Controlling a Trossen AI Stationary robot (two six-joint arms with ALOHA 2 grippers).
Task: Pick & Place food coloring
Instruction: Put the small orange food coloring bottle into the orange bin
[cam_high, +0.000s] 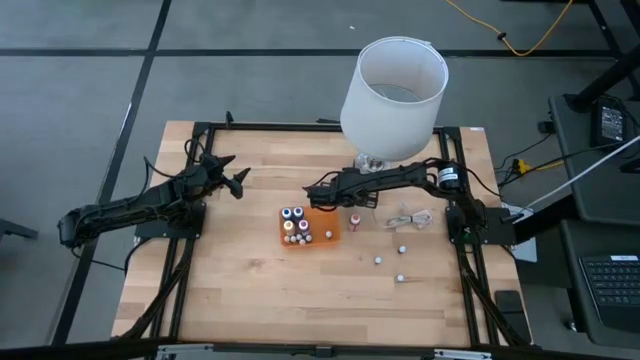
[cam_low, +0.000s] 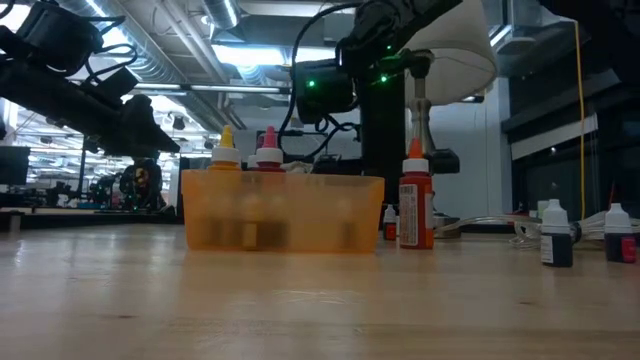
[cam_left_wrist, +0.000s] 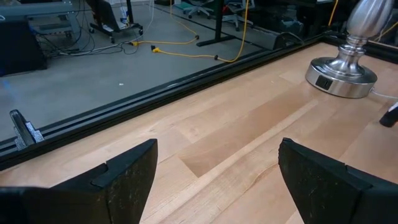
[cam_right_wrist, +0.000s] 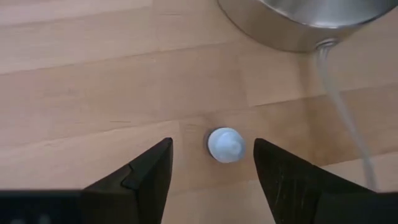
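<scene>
- A pale-capped food coloring bottle (cam_right_wrist: 226, 145) stands upright between the spread fingers of the right gripper (cam_right_wrist: 211, 165), near the lamp base (cam_right_wrist: 298, 22) — not yet grasped.
- Risk: an off-centre descent tips it, or it rolls toward the white cable (cam_right_wrist: 348, 118).
- In front of the lamp base sits the orange tray (cam_high: 325, 237); the left gripper (cam_left_wrist: 214, 171) waits released, well apart.

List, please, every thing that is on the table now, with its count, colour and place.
Tray: one, orange, table centre.
Bottles in tray: about ten, mixed caps.
Bottle by the tray's right side: one, red.
Loose bottles: three, pale caps, right of the tray.
Bottle under right hand: one, pale cap.
Lamp: one, white shade, far edge.
Cable: one, white, near lamp.
Left hand: open, waiting far left.
Right hand: open, behind tray.
</scene>
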